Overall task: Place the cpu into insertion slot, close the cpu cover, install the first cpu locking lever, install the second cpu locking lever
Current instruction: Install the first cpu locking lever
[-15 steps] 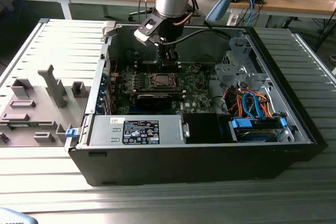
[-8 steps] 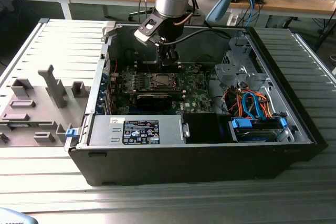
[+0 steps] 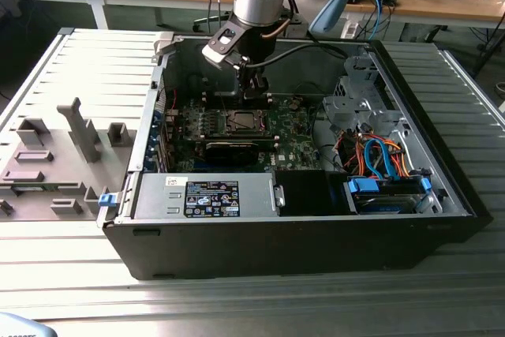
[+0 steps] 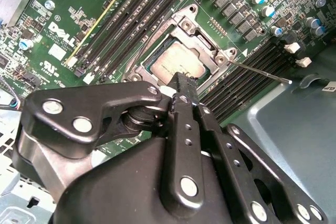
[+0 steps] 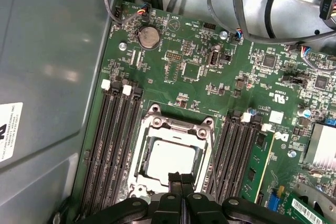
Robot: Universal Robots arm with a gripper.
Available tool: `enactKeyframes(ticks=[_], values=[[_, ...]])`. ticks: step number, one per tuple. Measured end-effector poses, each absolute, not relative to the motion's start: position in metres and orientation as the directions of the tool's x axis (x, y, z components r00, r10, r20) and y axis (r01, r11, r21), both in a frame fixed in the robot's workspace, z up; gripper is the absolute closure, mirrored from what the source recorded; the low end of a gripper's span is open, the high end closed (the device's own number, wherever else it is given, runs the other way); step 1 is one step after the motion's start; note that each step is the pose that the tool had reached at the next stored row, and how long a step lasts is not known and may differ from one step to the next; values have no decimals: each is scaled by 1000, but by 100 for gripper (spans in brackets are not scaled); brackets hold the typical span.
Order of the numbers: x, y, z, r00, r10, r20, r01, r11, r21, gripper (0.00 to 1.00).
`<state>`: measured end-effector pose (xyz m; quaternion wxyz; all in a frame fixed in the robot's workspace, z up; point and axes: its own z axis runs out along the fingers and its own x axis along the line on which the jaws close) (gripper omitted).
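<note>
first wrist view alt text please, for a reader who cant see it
A black end effector, fingertips pressed together, hangs at the edge of a silver-grey square cpu framed by a thin silver metal square cover. Around it lies a green circuit board with long black memory slots on both sides.

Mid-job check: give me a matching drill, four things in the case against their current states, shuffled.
1 cpu
2 cpu cover
3 gripper
4 coin battery

A fingers shut, tips at the cover's edge
B round, silver, on the green board
C flat, grey, showing through a cut-out
D silver frame lying down around the chip

Pairs: 1-C, 2-D, 3-A, 4-B
</note>
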<state>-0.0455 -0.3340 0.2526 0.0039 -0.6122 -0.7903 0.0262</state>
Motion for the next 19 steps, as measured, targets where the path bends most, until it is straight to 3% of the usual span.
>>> enactKeyframes(ticks=[19], values=[[-46,-334,253,-270,963,-26,962,268,-46,89]])
